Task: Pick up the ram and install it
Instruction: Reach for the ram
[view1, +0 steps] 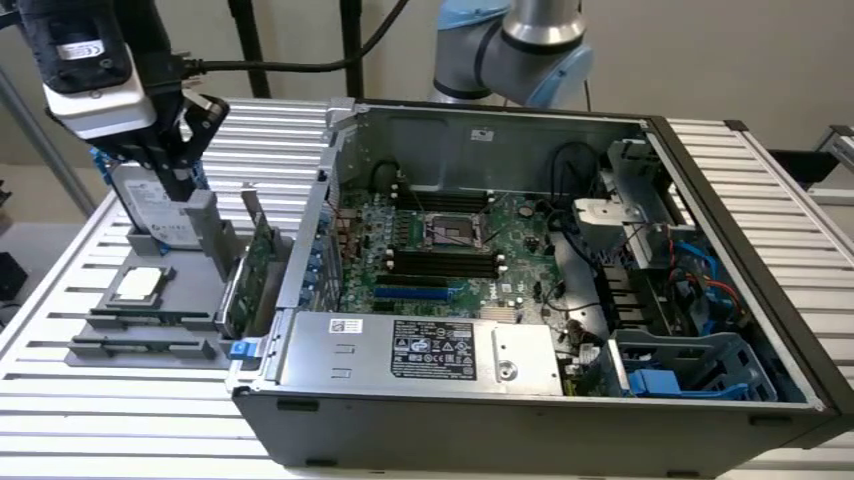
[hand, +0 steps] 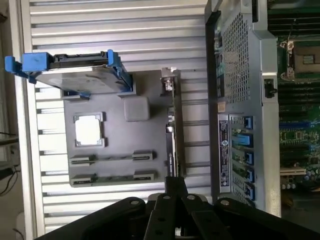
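Two ram sticks stand on edge in end clips on the grey holder tray (view1: 94, 332), seen as thin strips: one ram stick (view1: 147, 319) (hand: 107, 158) and a second ram stick (view1: 140, 346) (hand: 107, 176) beside it. My gripper (view1: 176, 185) (hand: 175, 181) hangs over the tray's far end, just above the hard drive and well apart from the ram. Its fingers converge to a point and hold nothing. The black motherboard slots (view1: 434, 262) lie inside the open computer case (view1: 534, 410) at the exterior view's right.
A silver hard drive with blue rails (view1: 154, 210) (hand: 75, 75) stands on the tray under my gripper. A processor chip (view1: 140, 285) (hand: 89, 131) sits mid-tray. A taller green expansion card (view1: 247, 285) (hand: 172, 130) stands on the tray, along its edge nearest the case wall. The slatted table (view1: 80, 410) surrounds them.
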